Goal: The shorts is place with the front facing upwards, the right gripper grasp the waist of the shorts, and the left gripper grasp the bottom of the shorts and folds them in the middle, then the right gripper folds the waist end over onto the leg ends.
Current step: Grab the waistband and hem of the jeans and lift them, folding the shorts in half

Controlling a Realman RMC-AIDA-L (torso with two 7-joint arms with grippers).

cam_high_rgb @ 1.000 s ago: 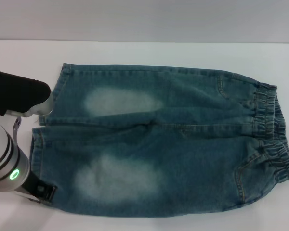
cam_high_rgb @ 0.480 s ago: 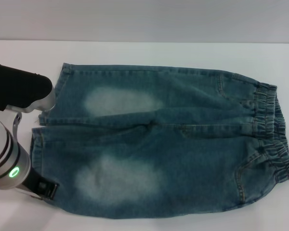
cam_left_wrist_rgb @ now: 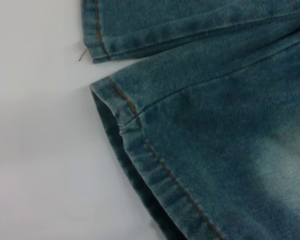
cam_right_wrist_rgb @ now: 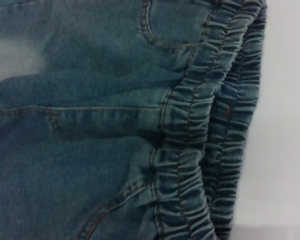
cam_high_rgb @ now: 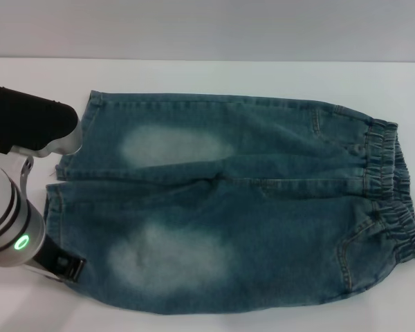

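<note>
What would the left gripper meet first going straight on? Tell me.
Most likely the hem of the near leg end of the shorts, lying directly under the left gripper on the table; depth unclear.

free: bare surface [cam_high_rgb: 214,76] at 12 and 3 o'clock | blocked: left end effector [cam_high_rgb: 59,266] crowds shorts [cam_high_rgb: 228,200] at 9 o'clock

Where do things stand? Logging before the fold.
Left claw at leg hems, grip unseen. Right claw out of sight. Shorts flat, unfolded, waist ungrasped. Nothing in the way.
</note>
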